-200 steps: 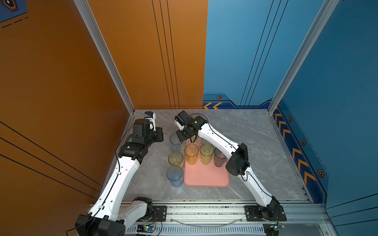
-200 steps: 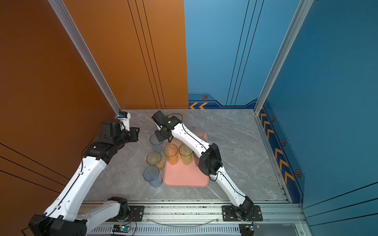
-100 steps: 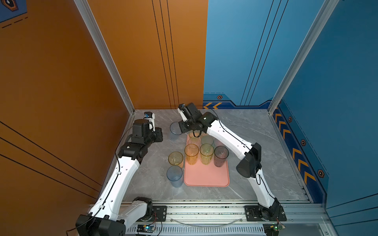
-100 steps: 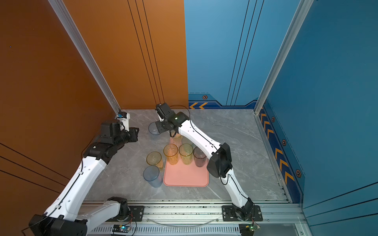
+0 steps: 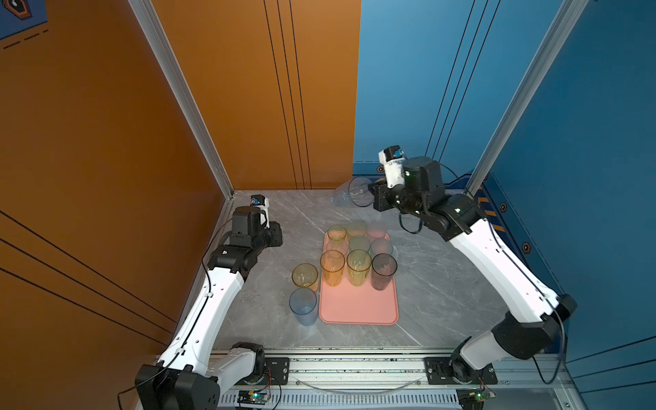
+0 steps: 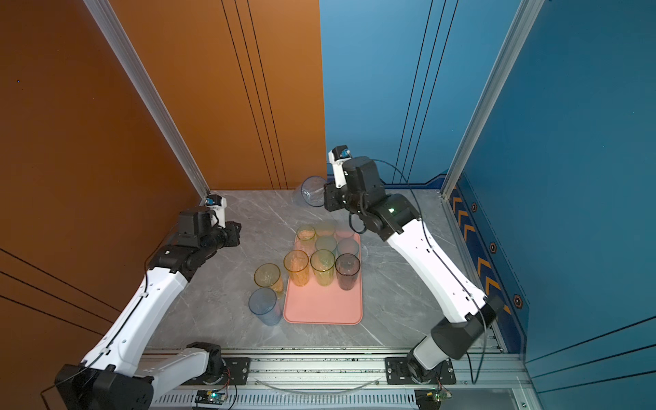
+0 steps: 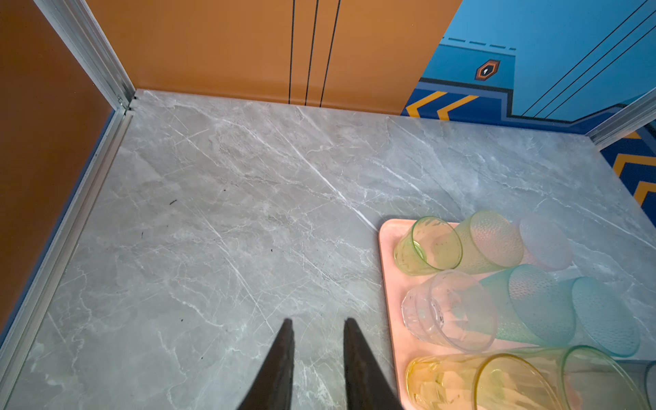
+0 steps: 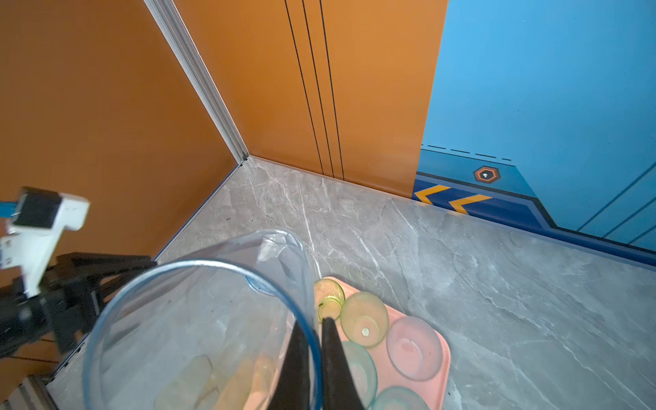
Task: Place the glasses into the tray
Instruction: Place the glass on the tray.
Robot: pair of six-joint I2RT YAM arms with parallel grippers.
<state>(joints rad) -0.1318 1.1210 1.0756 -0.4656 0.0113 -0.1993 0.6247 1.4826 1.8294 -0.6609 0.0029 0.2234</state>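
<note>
My right gripper (image 5: 371, 197) is shut on the rim of a clear blue-tinted glass (image 5: 355, 191), which hangs tilted high over the back of the table; one finger is inside the rim (image 8: 314, 321). The salmon-pink tray (image 5: 358, 309) lies mid-table with several glasses in its far half, among them an amber one (image 5: 332, 266) and a dark grey one (image 5: 383, 269). A yellow glass (image 5: 304, 275) and a blue glass (image 5: 302, 305) stand on the table against the tray's left edge. My left gripper (image 5: 278, 236) hovers left of the tray, open and holding nothing (image 7: 317, 321).
Grey marble tabletop (image 5: 443, 284) walled by orange panels on the left and back and blue panels on the right. A metal rail (image 5: 355, 365) with both arm bases runs along the front edge. The near half of the tray is bare.
The right arm has lifted the blue-tinted glass from beside the tray's far left corner, carrying it up and toward the back right. The left arm has barely moved.
</note>
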